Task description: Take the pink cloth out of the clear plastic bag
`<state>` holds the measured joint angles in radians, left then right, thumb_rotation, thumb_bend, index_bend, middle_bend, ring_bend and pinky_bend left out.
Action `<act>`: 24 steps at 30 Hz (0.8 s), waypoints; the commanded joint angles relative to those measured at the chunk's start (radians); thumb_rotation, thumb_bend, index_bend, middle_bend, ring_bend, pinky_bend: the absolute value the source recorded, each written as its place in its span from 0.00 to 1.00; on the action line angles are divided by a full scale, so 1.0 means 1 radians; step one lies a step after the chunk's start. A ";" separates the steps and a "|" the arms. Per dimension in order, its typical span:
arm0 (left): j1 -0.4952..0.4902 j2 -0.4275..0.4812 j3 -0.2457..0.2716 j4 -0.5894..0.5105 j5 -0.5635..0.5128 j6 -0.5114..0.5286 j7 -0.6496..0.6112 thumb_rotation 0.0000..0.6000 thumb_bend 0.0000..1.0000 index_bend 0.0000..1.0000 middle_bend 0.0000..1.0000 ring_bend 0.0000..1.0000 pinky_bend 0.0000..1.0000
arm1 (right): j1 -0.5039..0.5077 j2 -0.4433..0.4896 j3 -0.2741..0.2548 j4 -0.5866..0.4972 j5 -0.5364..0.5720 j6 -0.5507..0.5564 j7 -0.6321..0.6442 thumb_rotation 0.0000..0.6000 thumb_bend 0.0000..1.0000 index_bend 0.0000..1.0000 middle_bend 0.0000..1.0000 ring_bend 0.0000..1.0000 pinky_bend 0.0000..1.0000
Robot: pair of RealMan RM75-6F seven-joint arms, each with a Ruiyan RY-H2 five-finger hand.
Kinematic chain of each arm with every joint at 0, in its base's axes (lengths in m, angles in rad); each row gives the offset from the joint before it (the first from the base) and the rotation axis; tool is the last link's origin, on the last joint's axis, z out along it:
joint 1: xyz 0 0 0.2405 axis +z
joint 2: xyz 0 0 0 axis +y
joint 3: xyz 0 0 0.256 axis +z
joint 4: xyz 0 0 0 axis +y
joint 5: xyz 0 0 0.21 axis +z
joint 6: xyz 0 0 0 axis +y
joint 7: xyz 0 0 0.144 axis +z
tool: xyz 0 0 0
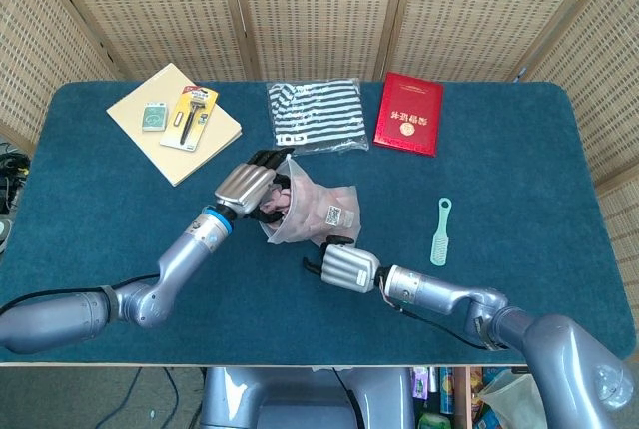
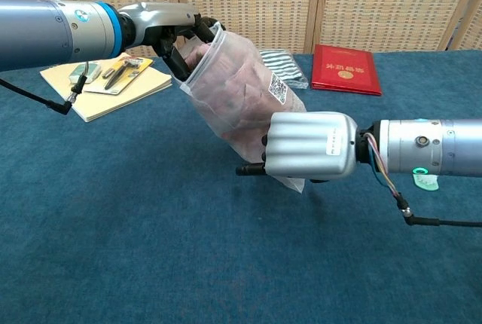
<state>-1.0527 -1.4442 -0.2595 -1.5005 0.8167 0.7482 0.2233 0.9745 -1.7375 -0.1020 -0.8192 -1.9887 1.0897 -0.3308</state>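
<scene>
The clear plastic bag (image 1: 321, 217) (image 2: 248, 94) lies tilted near the table's middle, its mouth raised to the left. The pink cloth (image 1: 318, 202) (image 2: 235, 109) is bunched inside it. My left hand (image 1: 246, 185) (image 2: 161, 24) grips the bag's open mouth, with fingers reaching into the opening. My right hand (image 1: 341, 267) (image 2: 309, 147) is at the bag's lower end and covers its lower part in the chest view. Its index finger points left above the table. The back of the hand hides the other fingers, so whether they hold the bag is unclear.
A striped cloth (image 1: 315, 115) (image 2: 280, 64) and a red booklet (image 1: 408, 113) (image 2: 346, 69) lie at the back. A tan notebook (image 1: 160, 145) (image 2: 102, 102) with a razor pack sits back left. A green brush (image 1: 439, 231) lies to the right, on the blue table (image 1: 559, 180).
</scene>
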 commanded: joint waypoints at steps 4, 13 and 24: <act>-0.001 0.007 0.001 -0.006 0.001 -0.003 -0.011 1.00 0.40 0.68 0.00 0.00 0.00 | 0.001 -0.022 -0.005 0.048 0.017 -0.003 0.015 1.00 0.00 0.18 0.65 0.60 0.69; -0.006 0.011 -0.002 -0.016 -0.007 -0.007 -0.026 1.00 0.40 0.68 0.00 0.00 0.00 | -0.011 -0.066 -0.028 0.120 0.026 0.010 0.048 1.00 0.00 0.18 0.65 0.59 0.69; -0.010 0.015 0.007 -0.015 -0.019 -0.015 -0.037 1.00 0.40 0.68 0.00 0.00 0.00 | -0.015 -0.122 -0.025 0.202 0.061 0.018 0.095 1.00 0.00 0.18 0.65 0.60 0.69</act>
<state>-1.0630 -1.4296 -0.2533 -1.5161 0.7981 0.7333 0.1862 0.9601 -1.8545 -0.1271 -0.6240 -1.9318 1.1061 -0.2408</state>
